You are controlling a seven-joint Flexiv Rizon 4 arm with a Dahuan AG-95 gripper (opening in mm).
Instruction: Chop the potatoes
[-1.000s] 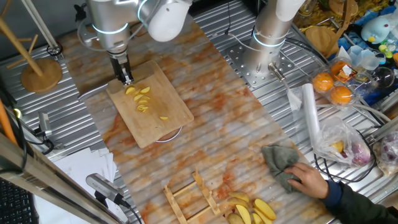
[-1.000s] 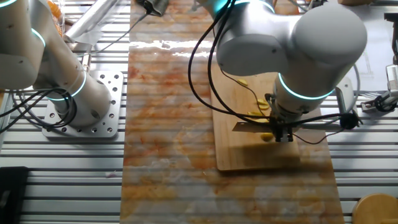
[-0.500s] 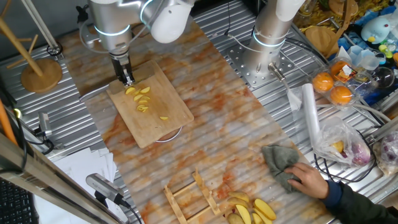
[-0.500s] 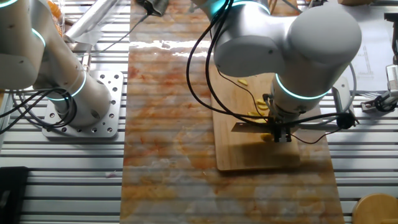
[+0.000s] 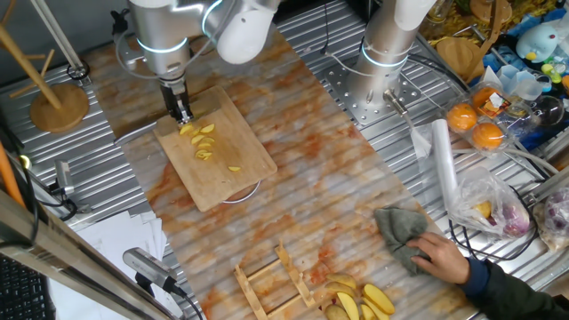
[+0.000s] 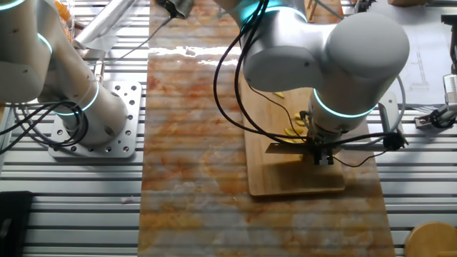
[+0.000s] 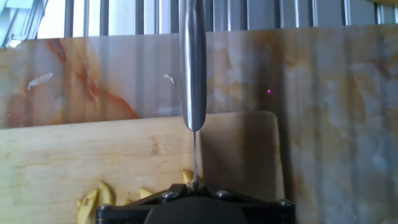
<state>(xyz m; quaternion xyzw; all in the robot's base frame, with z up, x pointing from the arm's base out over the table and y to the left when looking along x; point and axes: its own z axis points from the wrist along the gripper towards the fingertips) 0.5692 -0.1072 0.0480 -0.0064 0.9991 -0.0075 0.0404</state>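
- One fixed view: the potatoes (image 5: 203,140) are sitting as a handful of thin yellow slices toward the upper-left part of the bamboo cutting board (image 5: 218,160), in the upper left of the frame. The gripper (image 5: 180,114) is hanging right at the topmost slices. A person's hand (image 5: 442,258) is pressing a grey cloth (image 5: 400,233) at lower right, and a pile of pale wedges (image 5: 360,300) is lying at the bottom edge.
- The other fixed view: the arm's big white body is blocking part of the board (image 6: 296,168); a few slices (image 6: 294,123) are peeking out just above the gripper (image 6: 323,153), which is clamping a knife (image 6: 285,147) that's pointing left.
- Hand view: the knife (image 7: 193,62) is running straight up the middle, its blade edge-on, fingers closed on it. Slices (image 7: 96,199) are showing at the bottom, left of the blade.
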